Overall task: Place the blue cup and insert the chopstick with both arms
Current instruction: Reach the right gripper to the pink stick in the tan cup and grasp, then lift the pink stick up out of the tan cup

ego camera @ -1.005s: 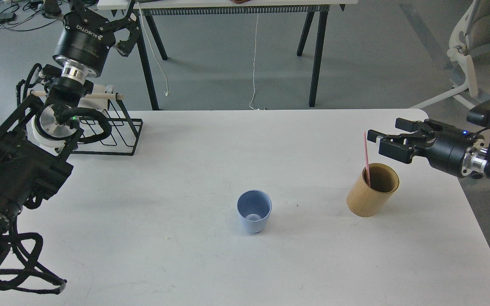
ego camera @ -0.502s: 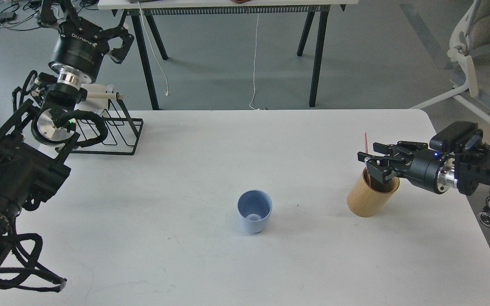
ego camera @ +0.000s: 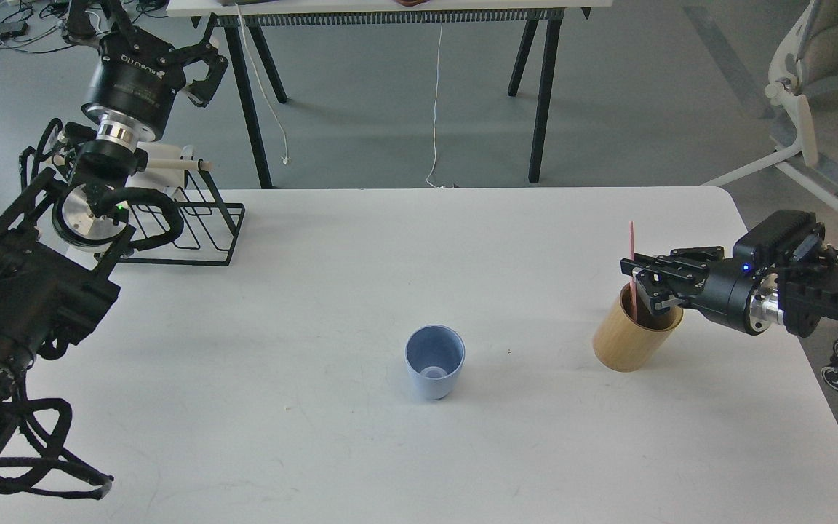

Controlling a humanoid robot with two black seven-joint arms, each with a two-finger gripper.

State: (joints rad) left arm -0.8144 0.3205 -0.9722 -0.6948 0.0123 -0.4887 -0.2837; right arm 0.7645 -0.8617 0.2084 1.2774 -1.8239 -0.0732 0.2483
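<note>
— Right gripper (ego camera: 641,280) is what we should watch: our fingers have closed around the pink chopstick (ego camera: 632,255) just above the rim of the tan holder (ego camera: 633,336), and we judge that we are gripping it, though at this size the contact is hard to confirm.

— Starting nearest us, the blue cup (ego camera: 434,361) stands upright and empty on the white table (ego camera: 317,451), well apart from the holder to its right. So the cup looks placed; the stick is not yet in it.

— And our left gripper (ego camera: 197,65)?

— Raised at the far left, above the black wire rack (ego camera: 193,229), fingers spread and holding nothing.

— What could go wrong?

— The stick's lower end sits inside the holder. If we pull sideways before it clears the rim, we could tip the holder or lever the stick out of our fingers. A thin stick pinched near mid-length may also swing as we carry it, and then miss the cup's mouth or knock the light cup over.

— Compared with a second ago?

— Our right arm has dropped lower and moved in over the holder; then its fingers were open beside the stick, now they are on it, and the stick's tip sits a little higher than half a second back. Our left arm has pulled slightly further away. Cup and holder have not moved.
</note>
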